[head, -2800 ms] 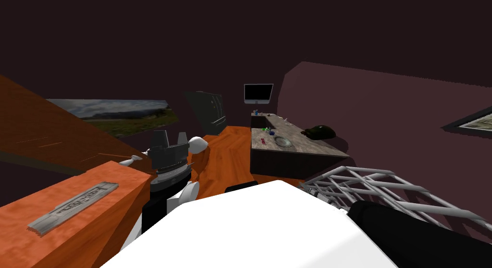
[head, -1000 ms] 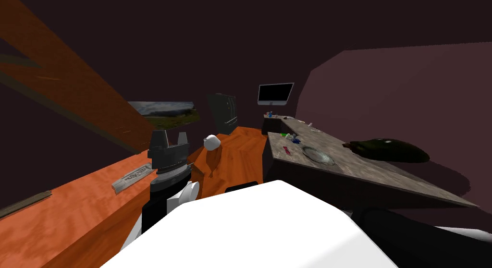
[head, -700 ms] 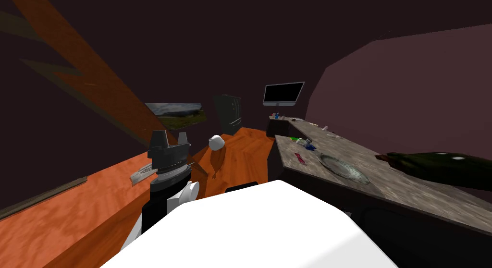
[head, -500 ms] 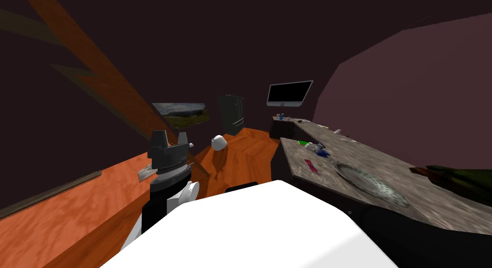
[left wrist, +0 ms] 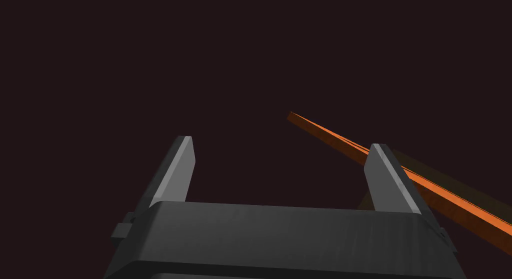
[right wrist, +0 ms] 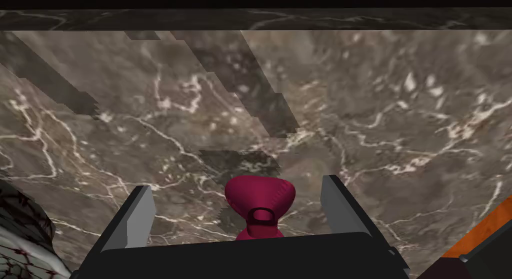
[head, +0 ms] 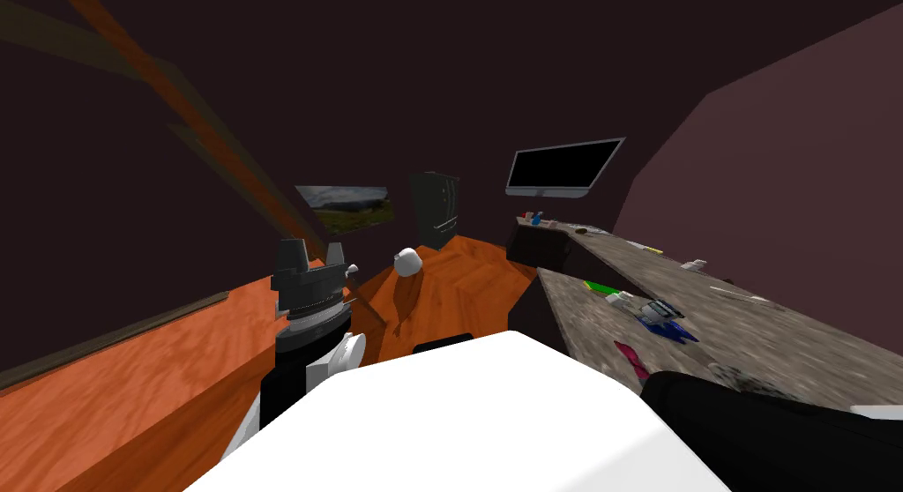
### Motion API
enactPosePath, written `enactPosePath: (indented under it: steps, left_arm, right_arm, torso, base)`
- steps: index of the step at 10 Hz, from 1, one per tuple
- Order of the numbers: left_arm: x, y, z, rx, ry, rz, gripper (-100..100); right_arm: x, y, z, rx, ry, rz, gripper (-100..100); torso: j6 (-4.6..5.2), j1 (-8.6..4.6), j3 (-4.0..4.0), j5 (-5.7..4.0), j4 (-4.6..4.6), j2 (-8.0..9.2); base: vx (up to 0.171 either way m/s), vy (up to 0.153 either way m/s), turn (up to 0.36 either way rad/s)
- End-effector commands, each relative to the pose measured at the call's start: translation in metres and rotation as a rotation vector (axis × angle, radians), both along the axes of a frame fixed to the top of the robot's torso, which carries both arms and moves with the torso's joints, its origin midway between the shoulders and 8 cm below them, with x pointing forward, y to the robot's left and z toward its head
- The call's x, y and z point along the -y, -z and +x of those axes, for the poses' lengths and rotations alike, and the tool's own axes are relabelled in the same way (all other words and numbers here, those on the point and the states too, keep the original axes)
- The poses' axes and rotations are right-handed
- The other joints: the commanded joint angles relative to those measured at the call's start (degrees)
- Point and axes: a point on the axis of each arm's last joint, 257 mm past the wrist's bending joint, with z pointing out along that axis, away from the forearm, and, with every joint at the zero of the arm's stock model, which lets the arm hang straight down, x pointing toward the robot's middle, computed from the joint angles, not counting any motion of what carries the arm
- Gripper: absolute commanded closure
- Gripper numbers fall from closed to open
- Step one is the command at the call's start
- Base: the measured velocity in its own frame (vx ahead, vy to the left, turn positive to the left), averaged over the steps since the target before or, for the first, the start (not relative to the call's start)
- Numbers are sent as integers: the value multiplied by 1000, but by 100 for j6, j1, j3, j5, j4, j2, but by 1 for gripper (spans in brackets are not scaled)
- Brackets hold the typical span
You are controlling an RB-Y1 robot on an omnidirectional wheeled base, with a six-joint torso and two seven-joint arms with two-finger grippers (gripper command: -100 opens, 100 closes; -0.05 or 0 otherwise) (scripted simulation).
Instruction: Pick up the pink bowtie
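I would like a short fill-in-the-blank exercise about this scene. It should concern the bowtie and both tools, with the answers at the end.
1. The bowtie lies on the counter between the fingers of the right tool, which are ____.
2. The left tool, raised with its fingers apart, holds ____.
3. The screen of the monitor is ____ in colour.
Missing words: open; nothing; black.

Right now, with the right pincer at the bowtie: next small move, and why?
Probably ease the right pincer straight on toward the counter, then shut it. Its fingers stand open, the bowtie lies centred between them on the counter, and neither finger touches it yet.
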Motion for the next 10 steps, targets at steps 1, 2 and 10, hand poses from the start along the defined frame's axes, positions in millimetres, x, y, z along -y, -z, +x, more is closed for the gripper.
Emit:
enactPosePath:
  steps: [1,2,10]
  left_arm:
    - [0,0,0,0,0,0,0]
    - [0,0,0,0,0,0,0]
    - [0,0,0,0,0,0,0]
  right_arm:
    - [4,-2,6,1,-1,-8,-100]
    - [3,-2,3,0,0,-5,-100]
    - [-11,24,-25,4,27,-1,-100]
  torso:
    - [0,0,0,0,0,0]
    - [1,0,4,0,2,6]
    - [9,26,49,5,21,81]
  base:
    - [169,-87,130]
    - [77,-43,35]
    - [16,-27,37]
